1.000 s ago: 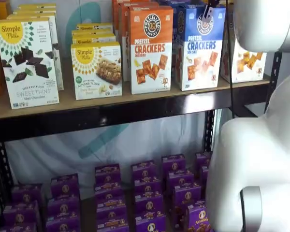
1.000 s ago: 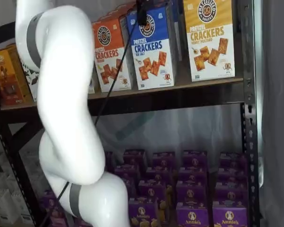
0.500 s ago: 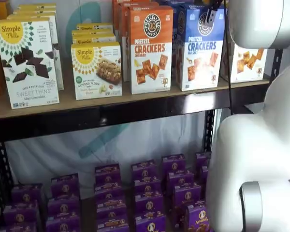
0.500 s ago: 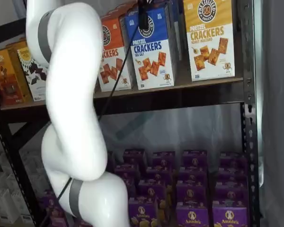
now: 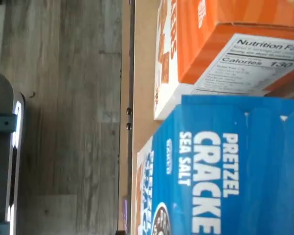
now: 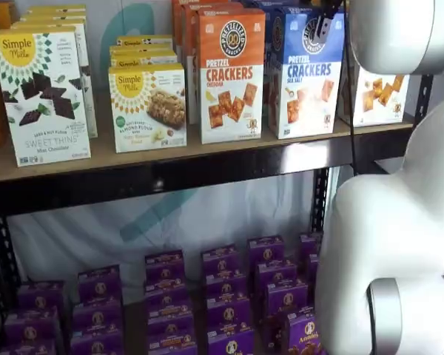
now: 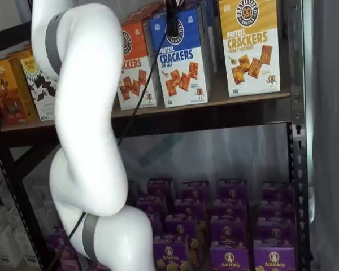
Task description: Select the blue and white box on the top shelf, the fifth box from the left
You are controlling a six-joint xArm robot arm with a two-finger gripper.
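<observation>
While poised over the blue box (image 7: 182,56), claw (image 7: 172,21) approaches.
Finger gap unreadable; next move: lower squarely, clearing the orange box (image 6: 231,74).

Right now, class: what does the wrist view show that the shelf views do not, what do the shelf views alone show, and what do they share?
Wrist view only: the wood floor and the orange box's nutrition panel. Shelf views only: the white arm, the pincer's black finger hanging before the blue box's top, the purple boxes below, and the yellow-topped box. Shared: the blue box, the orange box and the top shelf.
</observation>
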